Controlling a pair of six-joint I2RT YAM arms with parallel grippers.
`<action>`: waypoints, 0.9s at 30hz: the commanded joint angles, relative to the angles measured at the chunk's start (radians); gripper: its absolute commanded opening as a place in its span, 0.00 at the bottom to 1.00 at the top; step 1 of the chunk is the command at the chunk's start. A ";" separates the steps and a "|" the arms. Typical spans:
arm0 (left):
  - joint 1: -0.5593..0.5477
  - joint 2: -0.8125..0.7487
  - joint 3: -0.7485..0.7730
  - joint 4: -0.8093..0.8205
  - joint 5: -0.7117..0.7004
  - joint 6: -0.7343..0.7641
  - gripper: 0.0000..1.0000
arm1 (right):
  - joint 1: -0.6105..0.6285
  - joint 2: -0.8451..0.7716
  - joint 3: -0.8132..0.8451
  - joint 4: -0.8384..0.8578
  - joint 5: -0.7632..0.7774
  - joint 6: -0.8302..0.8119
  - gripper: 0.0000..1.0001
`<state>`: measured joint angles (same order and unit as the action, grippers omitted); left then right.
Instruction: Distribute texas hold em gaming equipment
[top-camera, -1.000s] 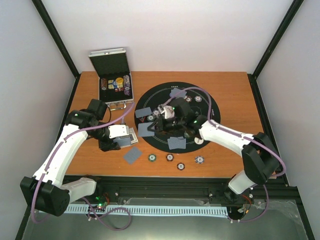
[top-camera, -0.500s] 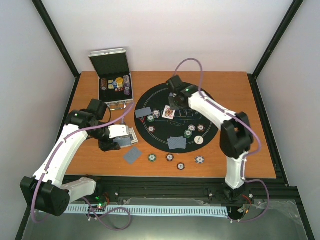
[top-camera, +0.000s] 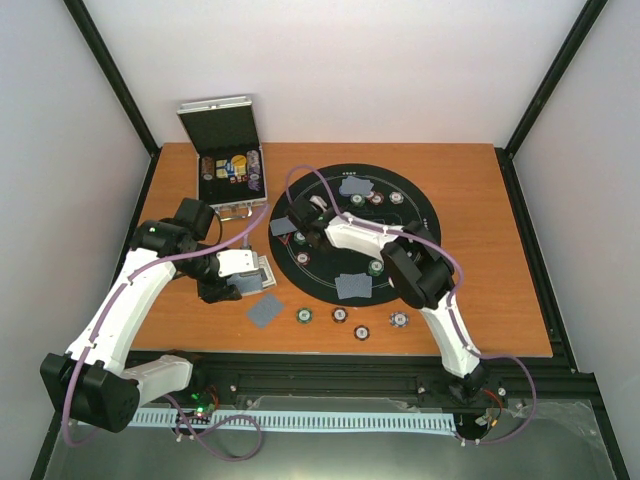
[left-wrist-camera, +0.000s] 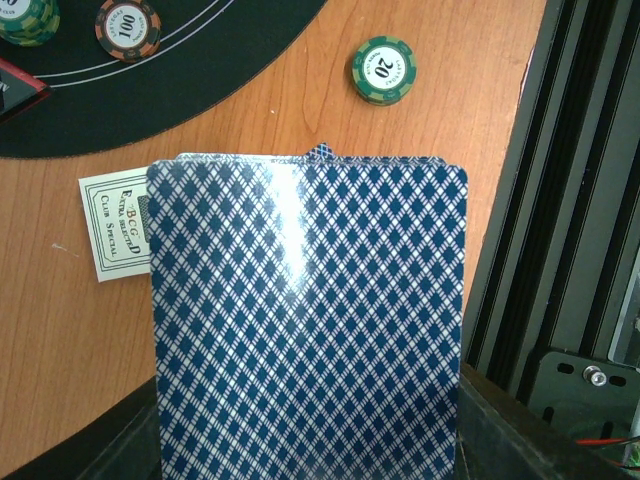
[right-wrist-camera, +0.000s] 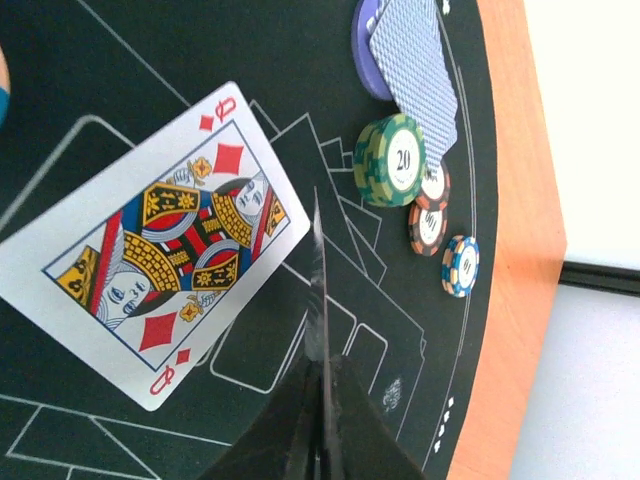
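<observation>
We've got the left tool (top-camera: 248, 272) pinching the deck of blue-backed cards (left-wrist-camera: 305, 320) above the tabletop (left-wrist-camera: 60, 330) near-left of the black mat (right-wrist-camera: 250, 40), while the right tool (right-wrist-camera: 321, 368), pressed together, nips 1 card (right-wrist-camera: 317, 270) edge-on beside the face-up queen of diamonds (right-wrist-camera: 160, 245).

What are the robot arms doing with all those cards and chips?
They are setting out a poker game. The left gripper holds the deck of cards over the table, beside the black mat. The right gripper is shut on a single card, seen edge-on, above the mat, where a queen of diamonds lies face up. Chips sit around.
</observation>
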<state>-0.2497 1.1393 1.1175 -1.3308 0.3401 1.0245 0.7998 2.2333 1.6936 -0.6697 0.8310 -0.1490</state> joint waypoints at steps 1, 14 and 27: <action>0.001 -0.009 0.035 -0.018 0.019 0.010 0.01 | -0.005 0.014 -0.036 0.042 0.054 -0.048 0.07; 0.001 -0.001 0.054 -0.029 0.024 0.009 0.01 | -0.002 -0.173 -0.166 0.019 -0.153 0.061 0.68; 0.001 -0.009 0.068 -0.042 0.020 0.011 0.01 | -0.063 -0.278 -0.255 -0.030 -0.254 0.187 0.70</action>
<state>-0.2497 1.1393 1.1404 -1.3540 0.3439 1.0245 0.7502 1.9995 1.4620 -0.6727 0.6365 -0.0383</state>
